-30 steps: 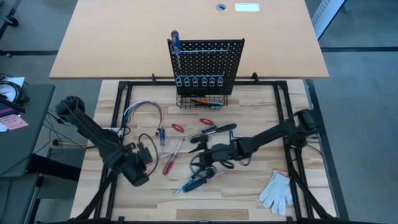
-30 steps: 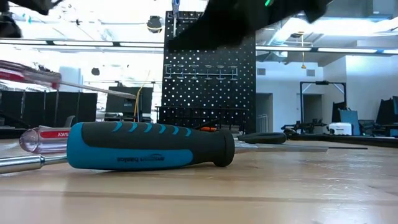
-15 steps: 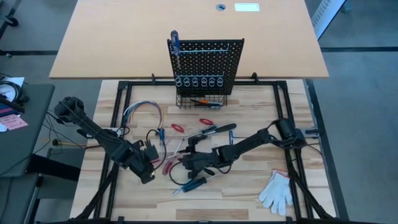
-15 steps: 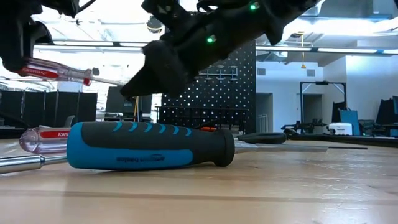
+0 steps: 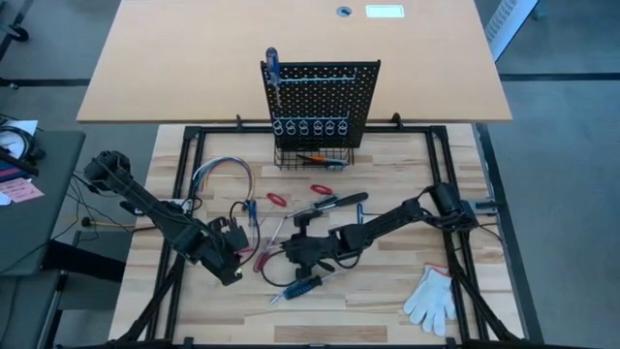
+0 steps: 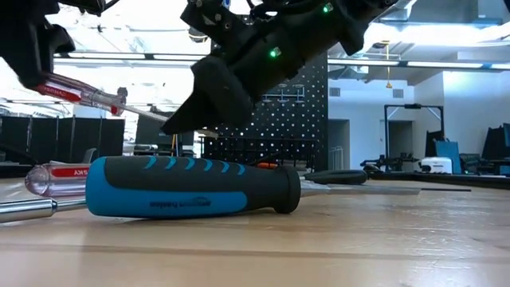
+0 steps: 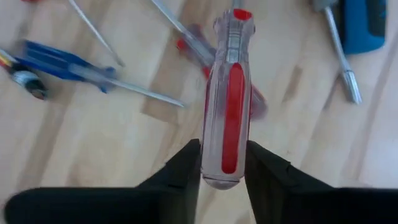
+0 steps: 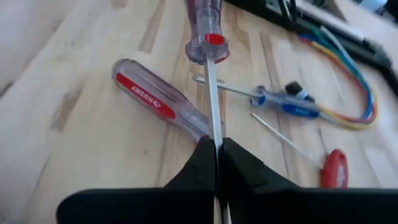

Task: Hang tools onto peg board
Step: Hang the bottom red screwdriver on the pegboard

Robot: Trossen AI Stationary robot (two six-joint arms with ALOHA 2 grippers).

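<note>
left hand (image 7: 224,165): grasping red screwdriver (image 7: 229,99) handle | right hand (image 8: 217,155): clenched on its shaft

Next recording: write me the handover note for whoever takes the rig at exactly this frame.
Left gripper: holding the handle of a clear red-striped screwdriver, lifted off the table.
Right gripper: shut on that same screwdriver's shaft; a hand-over looks under way.
Peg board: upright at the table's far edge, one blue-handled screwdriver hung at its left.
Left to do: the rest lie loose mid-table, including a blue-and-black screwdriver, a second clear red screwdriver and a small blue one.
</note>
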